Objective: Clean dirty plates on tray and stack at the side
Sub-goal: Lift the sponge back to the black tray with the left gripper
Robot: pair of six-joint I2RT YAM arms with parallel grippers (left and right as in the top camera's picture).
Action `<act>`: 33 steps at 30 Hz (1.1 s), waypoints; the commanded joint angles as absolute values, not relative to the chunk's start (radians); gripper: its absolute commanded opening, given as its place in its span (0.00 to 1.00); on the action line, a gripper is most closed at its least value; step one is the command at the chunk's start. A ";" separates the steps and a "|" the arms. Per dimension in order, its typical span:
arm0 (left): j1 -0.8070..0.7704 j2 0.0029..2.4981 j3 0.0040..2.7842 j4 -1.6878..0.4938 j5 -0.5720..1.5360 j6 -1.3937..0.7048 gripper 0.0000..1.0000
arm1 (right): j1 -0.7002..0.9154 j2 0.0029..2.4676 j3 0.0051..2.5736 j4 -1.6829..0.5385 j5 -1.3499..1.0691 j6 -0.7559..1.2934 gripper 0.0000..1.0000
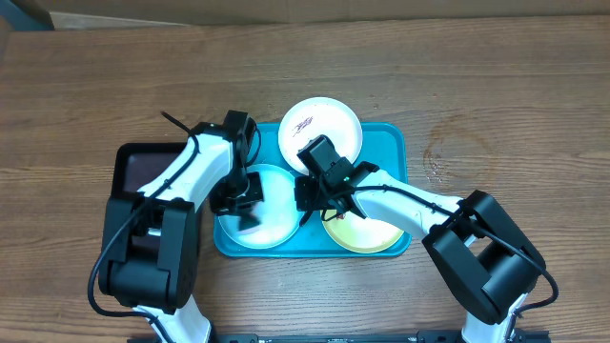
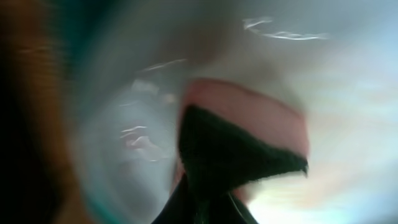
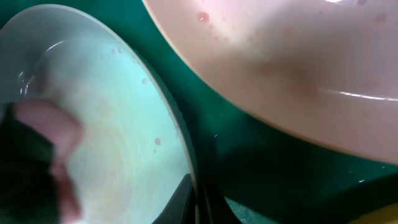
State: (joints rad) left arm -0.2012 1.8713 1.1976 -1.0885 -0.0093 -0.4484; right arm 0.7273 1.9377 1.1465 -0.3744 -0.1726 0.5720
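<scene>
on the turquoise tray (image 1: 391, 143), mid-bench (image 1: 496, 76): both hands clenched, down among the plates.
left hand (image 1: 240, 202) over pale blue plate (image 1: 276, 224), blurred pink thing (image 3: 43, 121) at its tips; right hand (image 1: 305, 198) at that plate's rim, beside yellow-green plate (image 1: 372, 236); white plate (image 1: 329, 119) behind.

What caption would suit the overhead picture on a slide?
Left arm and right arm reach over a turquoise tray carrying a white plate, pale blue plate and yellow-green plate.

Glossy, smooth plastic plates (image 1: 321, 122) and tray (image 1: 392, 143); matt wood-grain table (image 1: 477, 76).
</scene>
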 commanded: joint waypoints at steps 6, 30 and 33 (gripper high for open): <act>-0.190 1.882 1.467 -1.338 -0.482 -0.706 0.04 | 0.712 1.936 1.163 -0.369 -0.136 0.569 0.04; 0.310 1.470 1.427 -1.264 -0.011 -0.501 0.04 | 0.879 1.773 1.644 -0.820 0.547 0.045 0.04; 0.360 1.470 1.361 -1.212 0.011 -0.501 0.04 | 0.953 1.773 1.645 -0.820 0.825 -0.046 0.04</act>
State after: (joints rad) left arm 0.3172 1.4639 1.4170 -1.2388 -0.0628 -0.5381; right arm 0.8932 1.7790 1.6348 -0.8131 0.4500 0.1097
